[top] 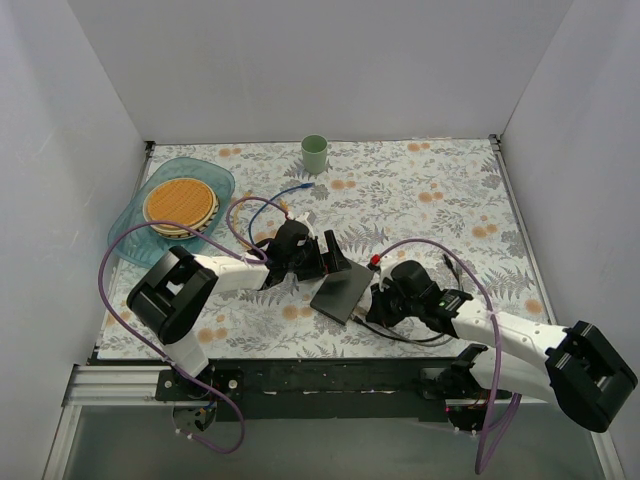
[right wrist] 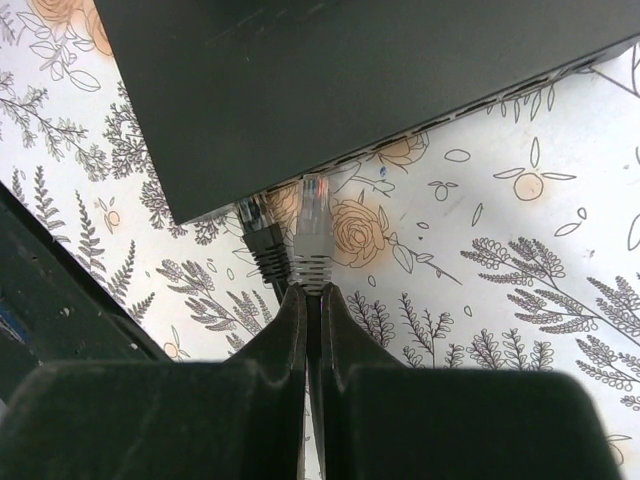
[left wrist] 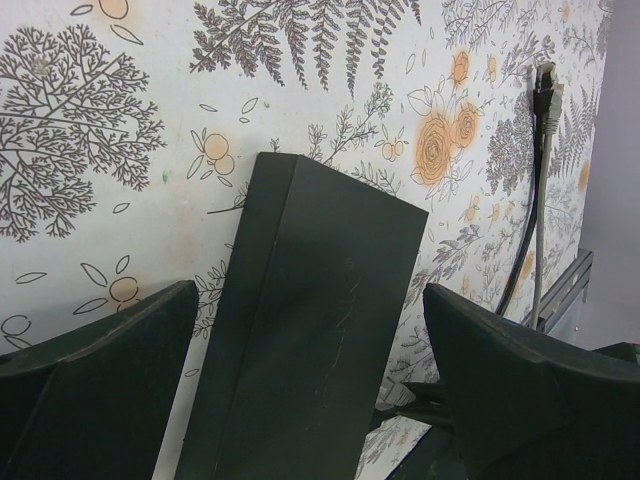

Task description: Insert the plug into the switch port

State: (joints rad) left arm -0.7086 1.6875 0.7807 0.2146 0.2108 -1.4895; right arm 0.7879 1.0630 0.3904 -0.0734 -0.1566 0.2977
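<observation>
The switch point(top: 343, 290) is a flat dark grey box lying on the flowered table between the two arms. My left gripper point(top: 322, 256) is open, with one finger on each side of the switch's far end point(left wrist: 300, 330) and table showing in both gaps. My right gripper point(top: 381, 300) is shut on the cable just behind a grey plug point(right wrist: 312, 235). The plug's clear tip sits at the socket edge of the switch point(right wrist: 350, 80). I cannot tell whether it is inside a port. A black plug point(right wrist: 260, 240) lies right beside it at the same edge.
A green cup point(top: 315, 153) stands at the back centre. A blue tray point(top: 215, 180) holding a round woven plate sits at the back left. Loose cables lie behind the left gripper and near the right arm, one ending in a plug point(left wrist: 545, 95).
</observation>
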